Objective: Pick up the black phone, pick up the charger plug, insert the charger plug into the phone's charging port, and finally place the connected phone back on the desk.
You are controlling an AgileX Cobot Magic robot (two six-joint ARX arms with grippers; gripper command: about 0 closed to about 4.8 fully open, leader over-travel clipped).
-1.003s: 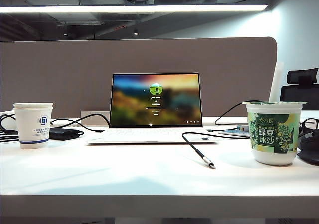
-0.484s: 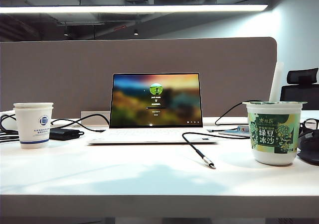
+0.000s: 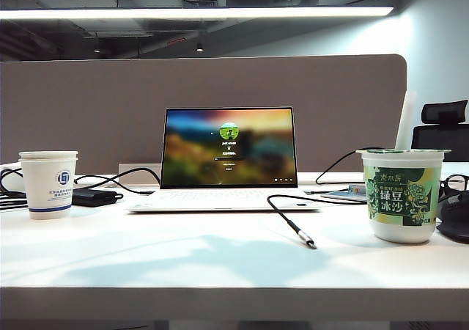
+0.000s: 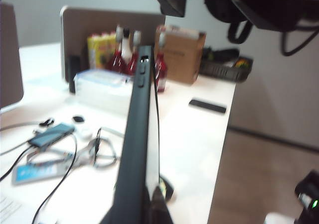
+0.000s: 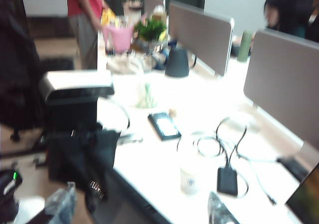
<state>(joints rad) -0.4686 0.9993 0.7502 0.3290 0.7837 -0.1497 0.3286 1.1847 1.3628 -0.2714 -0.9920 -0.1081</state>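
In the left wrist view the black phone [image 4: 141,134] stands edge-on, its side buttons showing, and my left gripper [image 4: 149,211] is shut on its lower end. The phone's charging port does not show. The charger plug [image 3: 307,241], a silver tip on a thin black cable, lies on the white desk [image 3: 146,264] in front of the laptop, with no gripper near it. My right gripper [image 5: 139,210] is open, its two clear fingertips [image 5: 221,211] far apart with nothing between them, looking over the desk's edge. Neither gripper shows in the exterior view.
An open laptop [image 3: 229,154] stands mid-desk before a grey partition. A paper cup [image 3: 48,183] and a black power brick [image 3: 94,196] with cables sit at the left. A green dessert cup [image 3: 403,194] stands at the right, with a dark object at the far right edge.
The shadow on the front of the desk has grown and shifted. The plug, the cups and the laptop have not moved.
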